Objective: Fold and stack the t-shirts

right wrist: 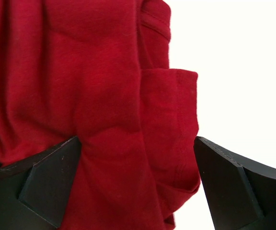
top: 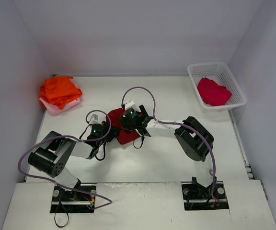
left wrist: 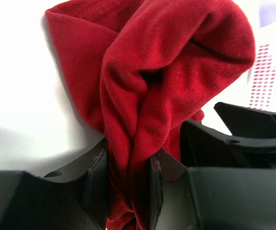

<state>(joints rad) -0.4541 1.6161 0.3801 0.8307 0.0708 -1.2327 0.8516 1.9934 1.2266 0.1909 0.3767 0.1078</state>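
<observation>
T-shirt (top: pixel 120 127) at centre, shirt pile (top: pixel 60 91) back left, basket (top: pixel 194 73) back right.

One dark red t-shirt (top: pixel 124 137), one crimson t-shirt (top: pixel 213 91) and one pale pink t-shirt (top: pixel 56 109) are showing. The orange t-shirts (top: pixel 59 90) are lying bunched in one pile, number unclear. One basket (top: pixel 234 82), one table (top: pixel 166 158) and two arms are showing: left arm (top: pixel 56 153), right arm (top: pixel 193 139).

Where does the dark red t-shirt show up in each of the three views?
Top external: dark red t-shirt lies mid-table, bunched between the two wrists.
Left wrist: t-shirt fills the centre, pinched in the left hand.
Right wrist: t-shirt covers the left half, between the open right hand.
Shared landmark: the white table under it.
</observation>
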